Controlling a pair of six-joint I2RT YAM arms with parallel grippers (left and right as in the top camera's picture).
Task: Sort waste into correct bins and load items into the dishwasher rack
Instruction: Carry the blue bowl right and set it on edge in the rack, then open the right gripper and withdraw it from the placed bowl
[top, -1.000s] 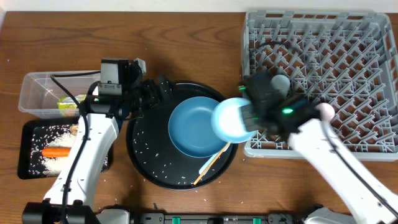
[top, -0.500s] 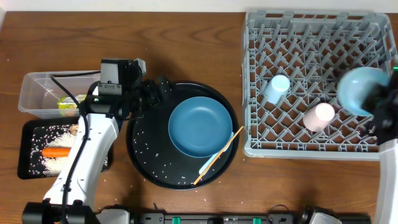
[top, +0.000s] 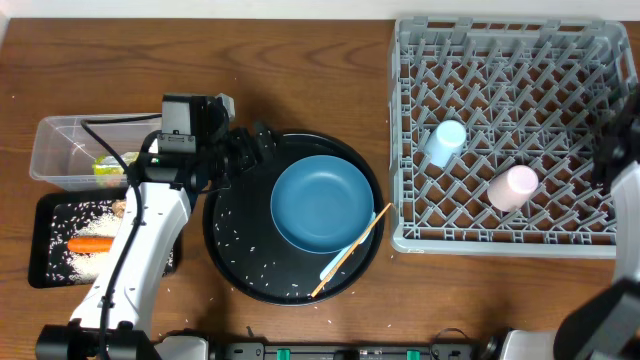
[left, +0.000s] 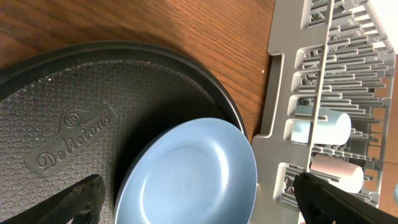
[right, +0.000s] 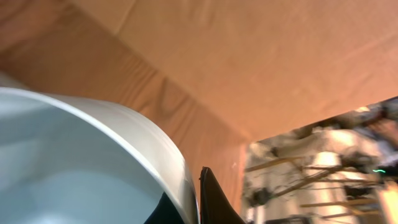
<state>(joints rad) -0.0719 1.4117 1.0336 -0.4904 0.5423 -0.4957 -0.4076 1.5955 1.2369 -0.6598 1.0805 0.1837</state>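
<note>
The rack (top: 500, 22) holds a light-blue cup (top: 445, 143) and a pink cup (top: 513, 187). In the clear tub (top: 55, 140) a wrapper (top: 108, 166) is seen; in the black tray (top: 45, 270), a carrot (top: 90, 243) and rice (top: 60, 215). The plate (top: 322, 203) is set on the round tray (top: 215, 250). The bowl (right: 74, 168), pale blue and glossy, is clamped at its rim by the right gripper (right: 189, 208), past the rack's right side. The left gripper (left: 205, 208) is spread wide open over the round tray.

pale-blue bowl (right: 74, 155) — gripped | pink cup (top: 512, 187) — lying in rack (top: 500, 60)
</note>
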